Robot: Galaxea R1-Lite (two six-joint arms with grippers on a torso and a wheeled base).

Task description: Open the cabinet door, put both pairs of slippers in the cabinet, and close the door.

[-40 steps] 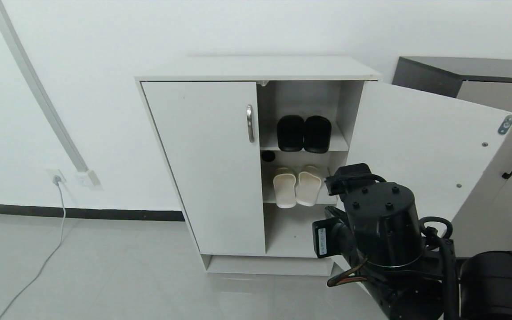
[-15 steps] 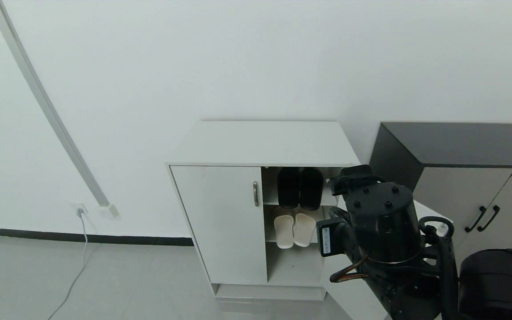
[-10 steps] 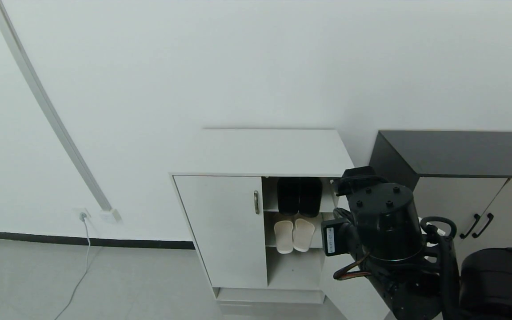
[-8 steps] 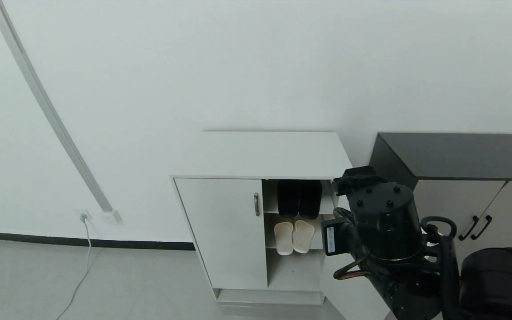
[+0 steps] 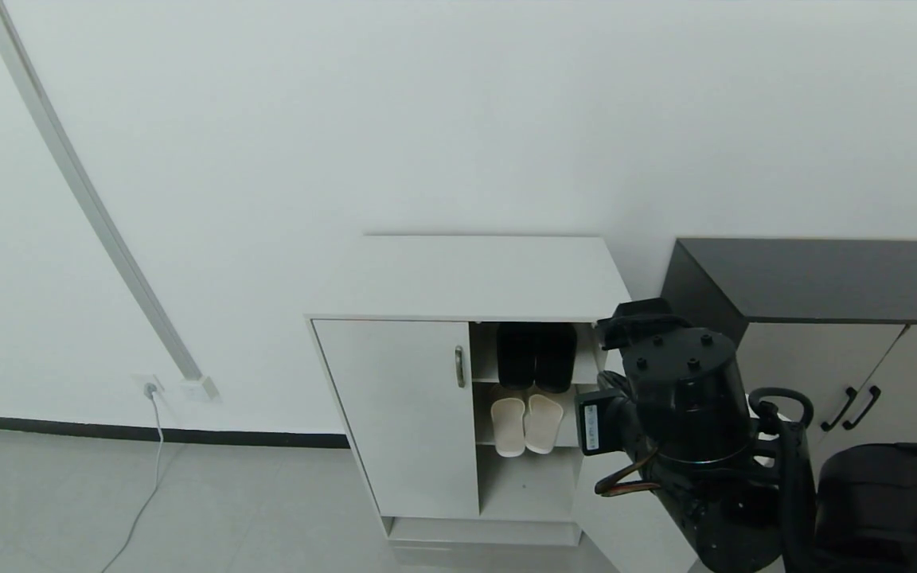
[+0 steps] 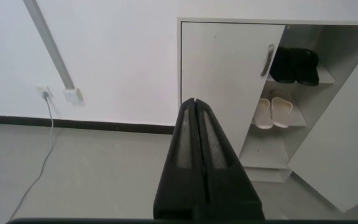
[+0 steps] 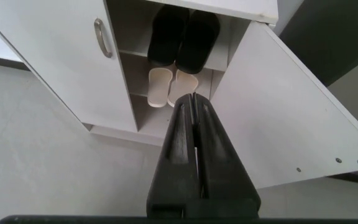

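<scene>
Left hand (image 6: 196,107): fingers pressed flat together, nothing in it, held out in front of the cabinet (image 5: 466,278) on its closed-door side. Right hand (image 7: 192,101): same, fingers shut tight and empty, in front of the cabinet's open half, beside the open door (image 7: 284,118) on its inner-face side. We read the two empty hands as carrying done. Black slippers (image 5: 536,356) sit side by side on the cabinet's upper shelf, white slippers (image 5: 526,414) side by side on the shelf below. Both pairs sit inside the cabinet, apparently clear of the door's swing. Cabinet's left door (image 5: 395,414) is shut, handle (image 5: 459,366) at its inner edge. The right door stands swung wide out from the cabinet, so we judge closing it is the only step left. The right hand is nearer and would need to get round to the outer face to push.
</scene>
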